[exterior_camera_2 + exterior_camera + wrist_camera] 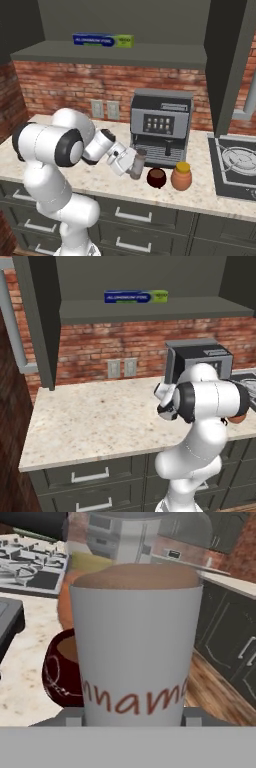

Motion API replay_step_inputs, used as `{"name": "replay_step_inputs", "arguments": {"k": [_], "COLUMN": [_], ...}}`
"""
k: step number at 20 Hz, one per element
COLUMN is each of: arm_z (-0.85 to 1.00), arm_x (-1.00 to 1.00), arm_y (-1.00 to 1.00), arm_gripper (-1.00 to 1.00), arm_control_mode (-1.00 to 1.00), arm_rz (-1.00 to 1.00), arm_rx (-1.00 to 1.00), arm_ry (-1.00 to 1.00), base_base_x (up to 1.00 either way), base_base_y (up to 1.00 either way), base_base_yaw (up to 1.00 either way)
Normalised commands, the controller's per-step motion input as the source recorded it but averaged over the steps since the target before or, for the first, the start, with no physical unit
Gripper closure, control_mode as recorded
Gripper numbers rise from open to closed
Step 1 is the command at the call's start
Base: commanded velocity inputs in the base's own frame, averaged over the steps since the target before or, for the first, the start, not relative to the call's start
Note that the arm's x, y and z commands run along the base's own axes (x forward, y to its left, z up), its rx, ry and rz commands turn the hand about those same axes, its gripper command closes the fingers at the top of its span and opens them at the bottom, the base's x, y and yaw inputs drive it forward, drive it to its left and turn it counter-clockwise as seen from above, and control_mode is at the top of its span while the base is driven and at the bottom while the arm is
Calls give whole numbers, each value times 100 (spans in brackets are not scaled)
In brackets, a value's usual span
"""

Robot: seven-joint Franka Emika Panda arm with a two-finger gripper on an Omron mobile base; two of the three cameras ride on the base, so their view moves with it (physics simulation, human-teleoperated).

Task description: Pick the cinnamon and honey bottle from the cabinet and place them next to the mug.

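On the counter [105, 186] in front of the coffee machine [161, 125], my claw [132, 165] grasps the cinnamon [137, 163], held low just beside the mug [156, 177]. Beyond the mug stands the honey bottle [181, 176], already placed. The cabinet [115, 54] shelf holds a blue foil box [102, 40]. I judge the final step is in hand: lower the cinnamon upright, confirm contact with the counter, then release.

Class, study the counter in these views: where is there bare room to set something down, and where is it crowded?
Free: the wide counter stretch between the wall outlets and the front edge, left of the coffee machine. Crowded: in front of the machine, where the hand holding the cinnamon, the mug and the honey bottle stand in a row beside the stove.
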Motion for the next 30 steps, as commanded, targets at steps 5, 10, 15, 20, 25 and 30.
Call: {"name": "replay_step_inputs", "arguments": {"k": [5, 10, 15, 20, 25, 30], "arm_z": [-11, -14, 0, 0, 0, 0], "arm_x": [-29, 0, 0, 0, 0, 0], "arm_y": [19, 0, 12, 9, 0, 0], "arm_gripper": [100, 100, 100, 100, -100, -100], "arm_control_mode": [-100, -100, -100, -100, -100, -100], "arm_rz": [0, 0, 0, 0, 0, 0], "arm_rx": [-5, -12, -10, -1, 0, 0], "arm_ry": [-11, -20, -21, -4, 0, 0], "base_base_x": [0, 0, 0, 0, 0, 0], "base_base_y": [0, 0, 0, 0, 0, 0], "base_base_yaw": [0, 0, 0, 0, 0, 0]}}
